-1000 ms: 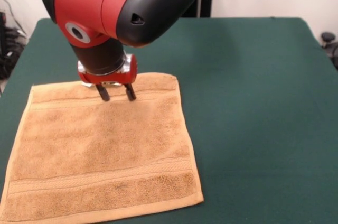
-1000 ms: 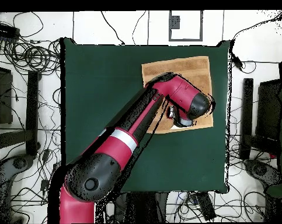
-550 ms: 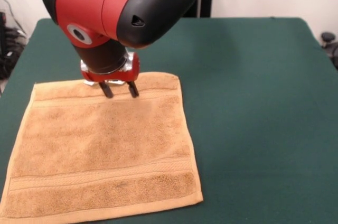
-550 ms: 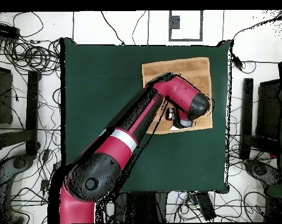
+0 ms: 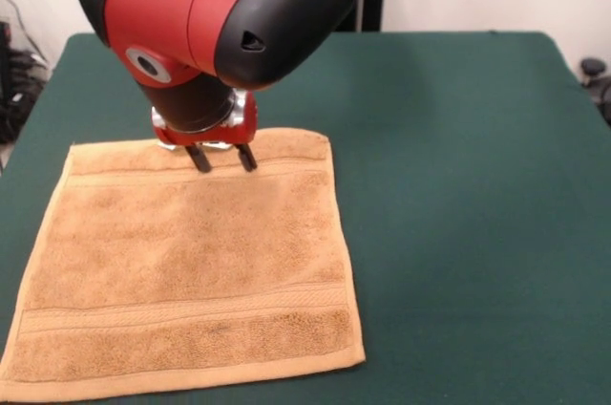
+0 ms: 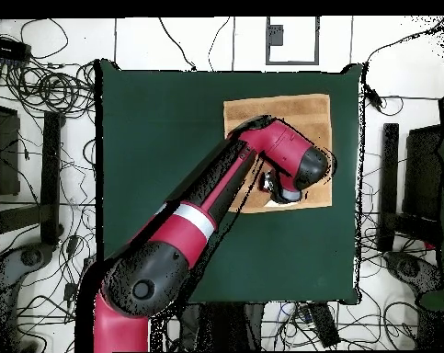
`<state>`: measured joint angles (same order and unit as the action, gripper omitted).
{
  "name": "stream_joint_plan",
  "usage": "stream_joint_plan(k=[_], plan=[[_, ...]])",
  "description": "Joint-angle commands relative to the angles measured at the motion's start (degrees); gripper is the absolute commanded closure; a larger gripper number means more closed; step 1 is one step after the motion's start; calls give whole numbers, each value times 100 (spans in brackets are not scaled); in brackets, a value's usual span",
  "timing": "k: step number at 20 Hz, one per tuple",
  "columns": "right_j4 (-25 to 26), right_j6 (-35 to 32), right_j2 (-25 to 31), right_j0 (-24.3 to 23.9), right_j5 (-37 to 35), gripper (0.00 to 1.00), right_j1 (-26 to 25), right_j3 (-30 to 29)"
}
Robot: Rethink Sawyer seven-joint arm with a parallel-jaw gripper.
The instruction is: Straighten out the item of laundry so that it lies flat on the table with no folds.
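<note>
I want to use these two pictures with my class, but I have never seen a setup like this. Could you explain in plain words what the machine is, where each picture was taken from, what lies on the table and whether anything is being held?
The machine is a red and black robot arm. At its end is a gripper with two thin dark fingers, standing a little apart.

One picture is taken from across the table, facing the robot, so the arm comes down from the top. The other looks straight down from above, with the robot's base at the bottom.

On the large dark green felt-like table lies a small square golden-tan terry towel with woven border bands. It looks spread out nearly flat, close to one edge of the table.

The fingers point down at the towel's far border. Nothing is lifted. Whether the tips touch the cloth cannot be told.
</note>
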<state>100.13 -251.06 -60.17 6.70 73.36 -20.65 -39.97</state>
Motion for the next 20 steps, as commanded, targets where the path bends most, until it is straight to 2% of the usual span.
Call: stream_joint_plan(k=[1, 9, 20], plan=[[-496, -1840, 1022, 323, 747, 0, -656, -191], [-515, -1835, 1014, 401, 774, 0, -581, -332], [-587, -1891, 938, 317, 762, 0, -701, -186]])
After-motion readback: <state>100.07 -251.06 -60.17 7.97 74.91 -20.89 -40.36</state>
